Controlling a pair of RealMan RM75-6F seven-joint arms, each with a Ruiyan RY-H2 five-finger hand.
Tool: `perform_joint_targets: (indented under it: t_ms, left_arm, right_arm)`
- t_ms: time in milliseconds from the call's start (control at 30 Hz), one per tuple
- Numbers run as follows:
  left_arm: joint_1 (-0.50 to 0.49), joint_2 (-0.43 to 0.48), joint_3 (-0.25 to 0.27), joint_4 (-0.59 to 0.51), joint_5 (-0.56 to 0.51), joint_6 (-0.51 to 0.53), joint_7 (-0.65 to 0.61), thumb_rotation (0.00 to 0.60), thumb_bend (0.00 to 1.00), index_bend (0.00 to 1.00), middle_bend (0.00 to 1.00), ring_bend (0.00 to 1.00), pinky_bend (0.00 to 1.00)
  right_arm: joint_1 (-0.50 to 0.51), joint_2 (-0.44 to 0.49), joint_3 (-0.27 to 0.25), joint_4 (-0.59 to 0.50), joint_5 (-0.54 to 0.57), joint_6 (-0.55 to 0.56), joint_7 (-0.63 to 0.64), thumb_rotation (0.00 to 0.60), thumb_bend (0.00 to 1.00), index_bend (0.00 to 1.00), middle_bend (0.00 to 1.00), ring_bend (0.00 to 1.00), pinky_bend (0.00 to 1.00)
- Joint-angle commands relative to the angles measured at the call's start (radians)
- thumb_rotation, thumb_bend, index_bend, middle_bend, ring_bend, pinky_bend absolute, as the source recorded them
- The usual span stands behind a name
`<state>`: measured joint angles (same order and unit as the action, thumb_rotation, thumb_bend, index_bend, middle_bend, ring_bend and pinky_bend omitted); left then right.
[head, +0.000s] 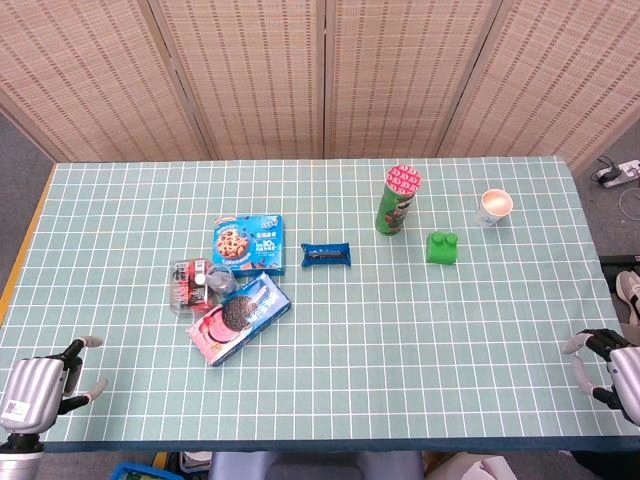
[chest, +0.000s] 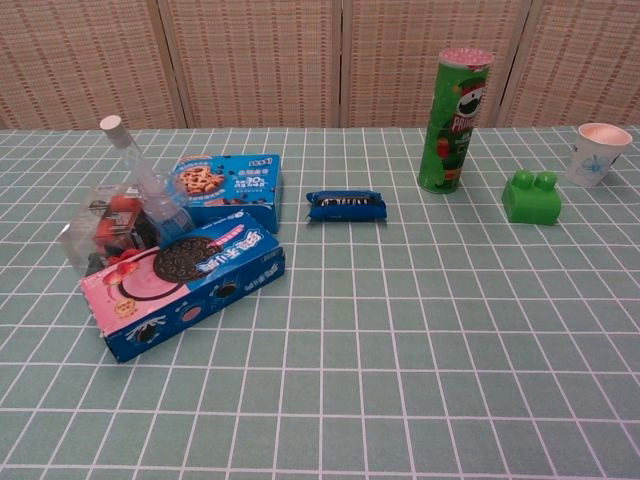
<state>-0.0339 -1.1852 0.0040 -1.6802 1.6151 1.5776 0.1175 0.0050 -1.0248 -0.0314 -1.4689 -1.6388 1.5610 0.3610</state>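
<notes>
Nothing is in hand yet: the left hand (head: 45, 385) hovers above the near left corner of the worktop (head: 400, 340) with its fingers apart and holding nothing, and the right hand (head: 610, 365) hovers above the near right edge, likewise released and empty. Both are well apart from the goods, so by the look of it the work has not begun and all of it is left. Nearest the left hand is the Oreo box (head: 240, 316), lying tilted against a small clear bottle (head: 215, 280) and a clear packet with red contents (head: 185, 283), with a blue cookie box (head: 249, 244) just behind. A small blue Oreo packet (head: 326, 255) lies alone near the middle. Toward the right stand a green Pringles can (head: 398, 200), upright, a green toy brick (head: 442, 247) and a paper cup (head: 494, 206), each apart from the others. The worktop wears a pale green cloth with a white grid; behind it stand woven folding screens (head: 320, 70).
</notes>
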Motion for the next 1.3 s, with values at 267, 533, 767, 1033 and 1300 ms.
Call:
perform_joint_targets:
  t_ms: [267,533,767,1033,1300]
  left_arm:
    - [-0.011,-0.002,-0.005,-0.007,0.008,-0.008,-0.010,0.600,0.03,0.44,0.86,0.79,0.99]
    - [-0.091,0.027,-0.068,-0.052,-0.017,-0.079,-0.077,0.600,0.03,0.24,0.86,0.81,0.99]
    - [-0.182,0.015,-0.158,-0.099,-0.141,-0.179,0.040,0.600,0.22,0.14,0.88,0.86,1.00]
    - [-0.280,-0.013,-0.195,-0.111,-0.277,-0.318,0.175,0.600,0.44,0.14,0.96,0.93,1.00]
    - [-0.360,-0.038,-0.183,-0.099,-0.337,-0.412,0.314,0.600,0.45,0.13,0.99,0.95,1.00]
  right_arm:
    - [-0.006,0.003,-0.001,-0.001,-0.008,0.017,0.008,0.600,0.47,0.49,0.46,0.36,0.63]
    - [-0.007,0.007,-0.001,0.002,-0.005,0.017,0.023,0.600,0.47,0.49,0.46,0.36,0.63]
    - [-0.008,0.013,0.000,0.006,-0.007,0.025,0.048,0.600,0.47,0.49,0.46,0.36,0.63]
    - [-0.010,0.020,0.001,0.021,-0.006,0.031,0.089,0.600,0.47,0.49,0.46,0.36,0.63]
    - [-0.010,0.024,0.002,0.032,-0.002,0.031,0.120,0.600,0.47,0.49,0.45,0.36,0.63]
